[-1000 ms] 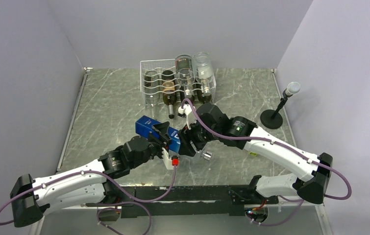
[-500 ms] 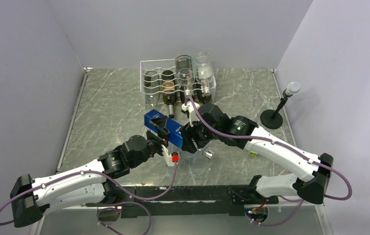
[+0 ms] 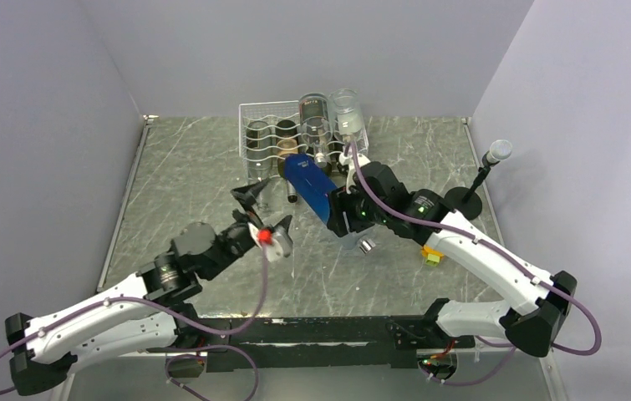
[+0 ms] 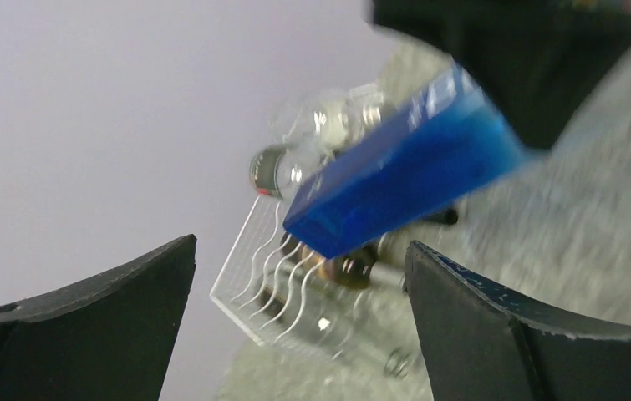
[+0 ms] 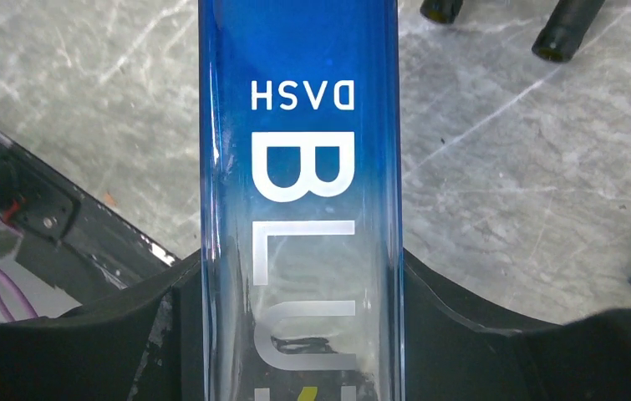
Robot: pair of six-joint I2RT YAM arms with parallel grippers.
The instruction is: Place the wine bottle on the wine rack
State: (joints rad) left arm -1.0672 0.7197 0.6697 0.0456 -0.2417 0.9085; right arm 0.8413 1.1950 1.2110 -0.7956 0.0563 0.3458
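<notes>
- The wine bottle [image 3: 312,185], blue and square-sided, lies slantwise at the centre of the top view. The right claw [image 3: 343,219] clamps it at its lower-right end.
- In the right wrist view the wine bottle [image 5: 299,167] runs straight up the middle of the frame, with the white letters "DASH" and "BLU" on its face. The black fingers [image 5: 128,342] of the right claw [image 5: 299,351] press on both of its sides at the bottom edge.
- The bottle's upper-left end points at the wine rack [image 3: 258,111], a white wire box at the top centre of the table [image 3: 186,175]. That end overlaps the rack's front edge in the view; I cannot tell whether the two touch.
- The rack holds other bottles [image 3: 314,113]: two clear ones on top at its right, and dark ones lower down.
- The left claw [image 3: 263,214] sits left of centre, below and to the left of the bottle and apart from it. Its jaws are spread wide and hold nothing.
- In the left wrist view the two dark fingers [image 4: 86,326] fill the lower corners with a broad gap between them. The blurred blue bottle [image 4: 404,171] is at upper right, with the rack [image 4: 253,267] beneath it.
- A microphone stand [image 3: 470,196] stands at the right edge of the table.
</notes>
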